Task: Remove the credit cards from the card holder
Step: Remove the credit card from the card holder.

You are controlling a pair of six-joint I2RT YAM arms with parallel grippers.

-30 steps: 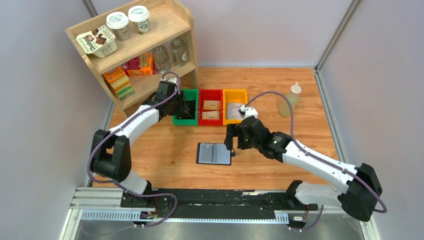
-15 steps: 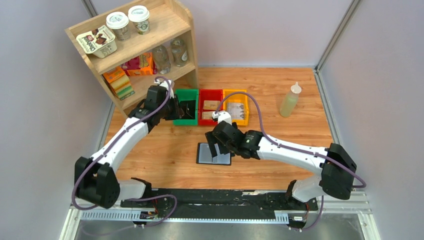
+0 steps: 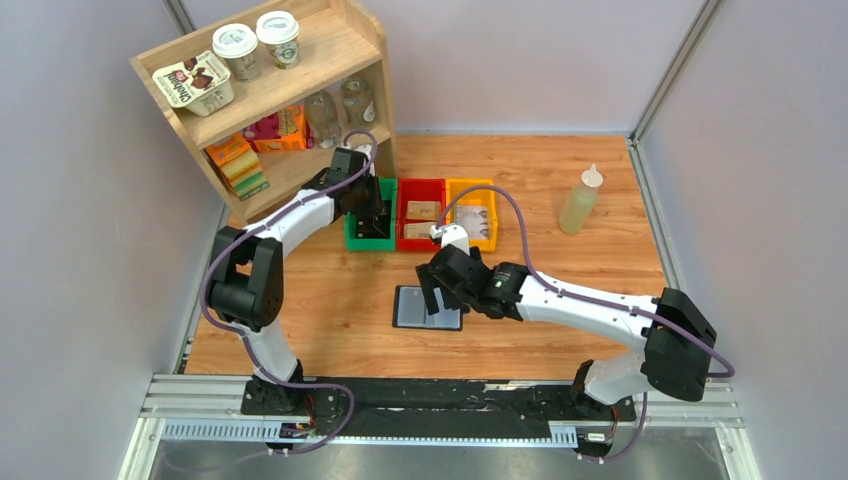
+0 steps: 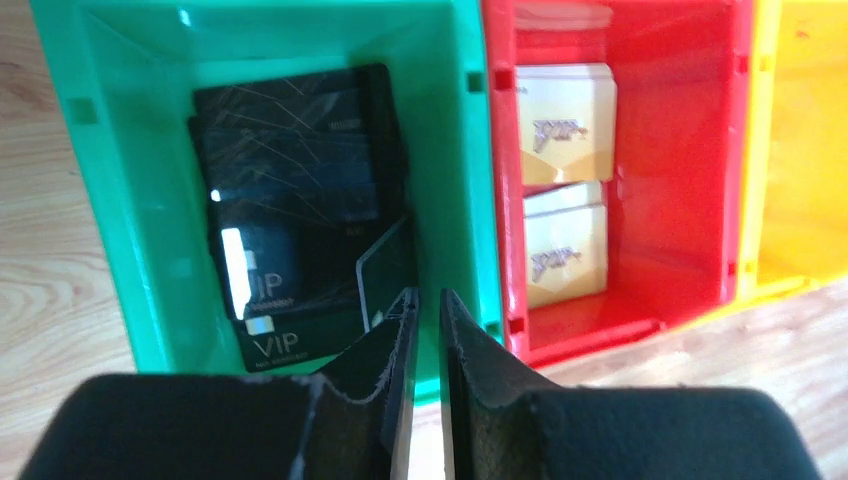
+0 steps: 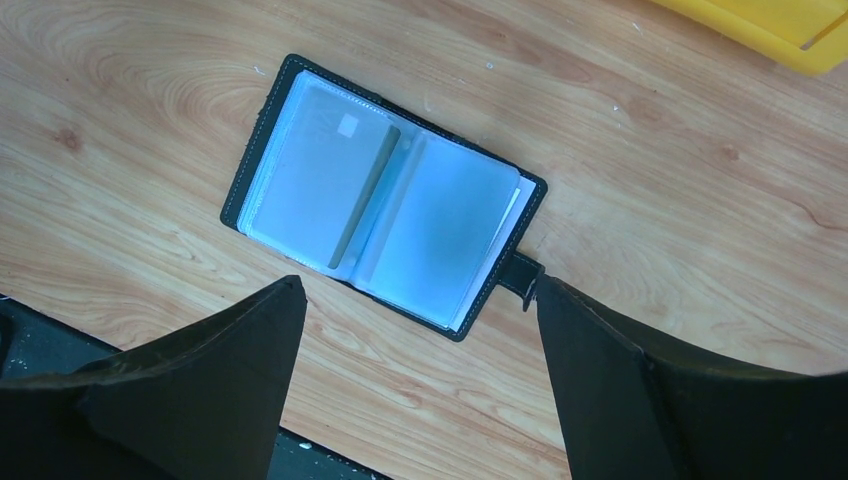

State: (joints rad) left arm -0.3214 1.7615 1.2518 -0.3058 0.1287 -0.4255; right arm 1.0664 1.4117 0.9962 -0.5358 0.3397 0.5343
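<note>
Partly hidden under the right arm overhead: card holder (image 5: 383,193), lying open on the wooden table (image 3: 330,300), grey-blue sleeves up. Right gripper (image 5: 415,385) spread wide above it, touching nothing. In the green bin (image 4: 130,210), stacked credit cards (image 4: 295,180), lettering blurred. Left gripper (image 4: 421,305) nearly closed, holding nothing.

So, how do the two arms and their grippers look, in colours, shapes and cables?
Both arms have white link shells with bulky black joints. A purple-grey cable loops along each arm. The left gripper and the right gripper each have two broad, matte black fingers, wedge-shaped and narrowing toward the tips. No markings or sleeves are visible on them.
</note>
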